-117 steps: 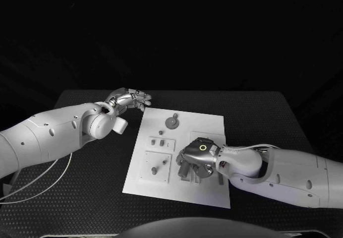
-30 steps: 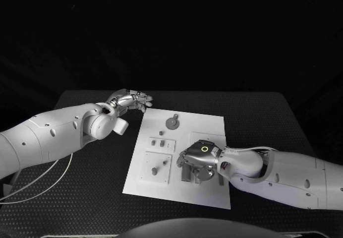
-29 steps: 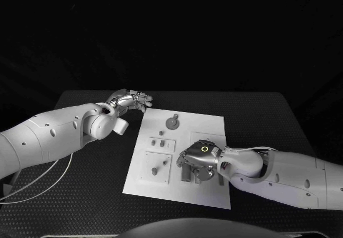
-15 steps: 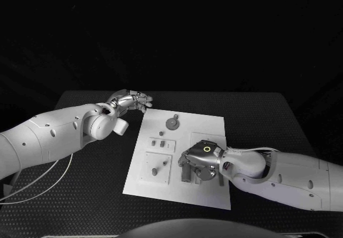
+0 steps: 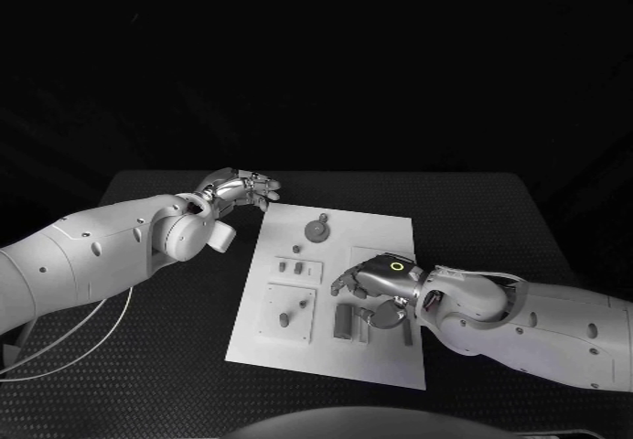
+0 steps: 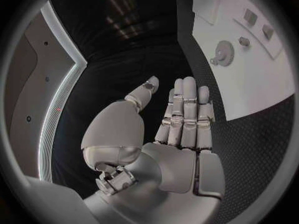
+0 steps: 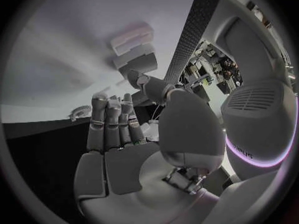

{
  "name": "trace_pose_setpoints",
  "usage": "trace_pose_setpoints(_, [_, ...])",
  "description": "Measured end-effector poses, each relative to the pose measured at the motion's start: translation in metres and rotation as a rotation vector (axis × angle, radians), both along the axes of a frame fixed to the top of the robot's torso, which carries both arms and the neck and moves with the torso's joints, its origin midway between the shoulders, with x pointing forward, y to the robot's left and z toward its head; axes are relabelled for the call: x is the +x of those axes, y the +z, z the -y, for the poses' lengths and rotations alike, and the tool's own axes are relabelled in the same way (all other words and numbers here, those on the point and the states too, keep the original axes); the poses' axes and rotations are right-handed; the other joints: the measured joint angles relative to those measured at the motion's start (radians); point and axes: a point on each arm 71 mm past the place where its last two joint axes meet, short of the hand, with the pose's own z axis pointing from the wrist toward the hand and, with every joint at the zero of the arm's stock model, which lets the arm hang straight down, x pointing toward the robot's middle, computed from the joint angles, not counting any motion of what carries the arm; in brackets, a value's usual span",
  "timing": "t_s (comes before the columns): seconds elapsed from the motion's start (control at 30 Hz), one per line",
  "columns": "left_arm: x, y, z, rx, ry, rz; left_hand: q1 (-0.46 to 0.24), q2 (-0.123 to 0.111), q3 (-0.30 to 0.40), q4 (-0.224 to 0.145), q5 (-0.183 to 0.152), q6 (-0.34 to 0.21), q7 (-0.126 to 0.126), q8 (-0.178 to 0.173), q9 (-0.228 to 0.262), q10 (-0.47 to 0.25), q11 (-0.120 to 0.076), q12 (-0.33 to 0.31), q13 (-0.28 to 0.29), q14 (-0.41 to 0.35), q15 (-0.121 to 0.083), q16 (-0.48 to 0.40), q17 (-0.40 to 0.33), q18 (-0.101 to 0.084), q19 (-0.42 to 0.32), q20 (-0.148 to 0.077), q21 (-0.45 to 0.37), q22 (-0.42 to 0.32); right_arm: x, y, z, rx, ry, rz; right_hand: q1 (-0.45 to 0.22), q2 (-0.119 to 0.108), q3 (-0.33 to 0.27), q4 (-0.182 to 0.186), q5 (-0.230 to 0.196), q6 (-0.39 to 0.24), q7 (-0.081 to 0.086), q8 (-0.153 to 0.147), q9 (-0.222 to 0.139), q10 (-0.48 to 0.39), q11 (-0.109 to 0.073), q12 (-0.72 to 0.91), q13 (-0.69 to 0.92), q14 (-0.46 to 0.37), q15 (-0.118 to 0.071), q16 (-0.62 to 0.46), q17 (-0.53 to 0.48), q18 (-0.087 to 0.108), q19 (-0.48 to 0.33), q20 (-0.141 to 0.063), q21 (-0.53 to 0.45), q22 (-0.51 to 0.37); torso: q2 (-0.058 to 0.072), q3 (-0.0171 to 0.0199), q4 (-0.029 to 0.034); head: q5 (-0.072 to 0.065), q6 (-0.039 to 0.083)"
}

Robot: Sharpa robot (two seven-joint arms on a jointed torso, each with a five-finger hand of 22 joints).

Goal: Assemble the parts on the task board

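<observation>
My right hand (image 5: 373, 279) hovers over the middle of the task board (image 5: 376, 230), fingers bent, holding nothing. Just below it a grey bar-shaped part (image 5: 344, 321) lies flat, long axis pointing away from me. My left hand (image 5: 241, 188), fingers together and empty, sits off the board's far-left corner.

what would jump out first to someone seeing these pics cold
The white task board lies in the middle of the black table, with small grey parts such as a gear on it. The right hand hovers open over the board's middle, and the left hand sits off the board's far left corner, holding nothing.
</observation>
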Motion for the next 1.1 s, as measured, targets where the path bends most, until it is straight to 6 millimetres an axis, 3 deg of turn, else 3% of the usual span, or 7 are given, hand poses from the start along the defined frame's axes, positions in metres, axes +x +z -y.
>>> trace_pose_setpoints(0.1, [0.0,0.0,0.0,0.0,0.0,0.0,0.0,0.0,0.0,0.0,0.0,0.0,0.0,0.0,0.0,0.0,0.0,0.0,0.0,0.0,0.0,0.0,0.0,0.0,0.0,0.0,0.0,0.0,0.001,0.0,0.003,0.032,-0.033,-0.026,-0.049,0.001,-0.047,0.001,-0.01,0.002,0.023,0.003,-0.001,0.005,0.02,0.007,-0.005,0.006,0.006,0.0,-0.002,0.001,0.011,-0.007,0.002,-0.002,0.0,-0.0004,0.0,-0.001,0.001])
trace_pose_setpoints(0.27, [0.0,0.0,0.0,0.0,-0.001,0.0,0.0,0.0,0.0,0.0,0.0,0.0,0.0,0.0,0.0,0.0,0.0,0.0,0.0,0.0,0.0,0.0,0.0,0.0,0.0,0.0,0.0,0.0,0.002,0.001,0.004,0.068,-0.066,-0.05,-0.126,0.005,-0.188,-0.012,-0.039,0.009,0.033,0.041,0.021,0.0,0.029,0.015,-0.009,0.012,0.012,0.004,-0.002,0.002,0.016,-0.009,0.006,-0.002,0.0,-0.0005,0.0,-0.001,0.001])
trace_pose_setpoints(0.47, [0.0,0.0,0.001,-0.001,-0.002,0.0,0.0,0.0,0.0,0.0,0.0,0.0,0.0,0.0,0.0,0.0,0.0,0.004,0.0,0.0,0.0,0.0,0.0,0.0,0.0,0.0,0.0,0.001,-0.002,-0.005,0.0,0.079,-0.093,-0.077,-0.156,0.014,-0.34,-0.019,-0.039,0.049,0.025,0.132,0.121,-0.01,0.037,0.015,-0.018,0.009,0.016,0.004,-0.007,0.001,0.01,-0.015,0.006,-0.011,0.0,-0.0006,0.0,-0.002,-0.001])
trace_pose_setpoints(0.6, [0.0,0.0,0.001,-0.001,-0.003,-0.001,0.0,0.0,0.0,0.0,0.0,0.0,0.0,0.0,0.0,0.0,0.0,0.004,0.0,0.0,0.0,0.0,0.0,0.0,0.0,0.0,0.0,0.001,-0.004,-0.009,-0.001,0.077,-0.116,-0.087,-0.166,0.014,-0.429,-0.017,-0.039,0.047,0.029,0.283,0.362,-0.026,0.024,0.022,-0.028,0.001,0.008,0.004,-0.015,-0.003,0.012,-0.024,-0.01,-0.026,0.0,-0.0006,0.0,-0.003,-0.002])
trace_pose_setpoints(0.73, [0.0,0.0,0.001,-0.001,-0.004,-0.001,0.0,0.0,0.0,0.0,0.0,0.0,0.0,0.0,0.0,-0.003,-0.004,0.004,0.0,0.0,0.0,0.0,0.0,0.0,0.0,0.0,0.0,0.001,-0.005,-0.011,-0.004,0.071,-0.127,-0.086,-0.173,0.013,-0.447,-0.013,-0.039,0.024,0.02,0.374,0.551,-0.022,0.013,0.029,-0.036,0.003,-0.001,0.004,-0.019,-0.006,0.015,-0.03,-0.014,-0.033,0.0,-0.0006,0.0003,-0.003,-0.002])
trace_pose_setpoints(0.83, [0.0,0.0,0.001,-0.001,-0.004,-0.001,0.0,0.0,0.0,0.0,0.0,0.0,0.0,0.0,0.001,-0.003,-0.004,0.004,0.0,0.0,0.0,0.0,0.001,0.0,0.0,0.0,0.0,0.001,-0.007,-0.013,-0.006,0.065,-0.127,-0.085,-0.173,0.013,-0.451,-0.017,-0.039,0.036,0.008,0.409,0.649,-0.023,0.004,0.03,-0.042,0.002,-0.01,0.004,-0.021,-0.006,0.019,-0.034,-0.014,-0.035,0.0,-0.0005,0.0004,-0.003,-0.003])
trace_pose_setpoints(1.1, [-0.001,0.0,0.001,-0.001,-0.005,-0.001,0.0,0.0,0.0,0.0,0.0,0.0,0.0,0.0,0.001,-0.003,-0.004,0.004,0.0,0.0,0.0,0.0,0.001,0.0,0.0,0.0,0.0,0.002,-0.01,-0.017,-0.007,0.052,-0.13,-0.071,-0.173,0.013,-0.46,-0.016,-0.039,0.06,-0.016,0.437,0.792,-0.02,-0.006,0.039,-0.048,0.003,-0.015,0.005,-0.024,-0.006,0.02,-0.035,-0.014,-0.037,0.0,-0.0012,0.0008,-0.002,-0.005])
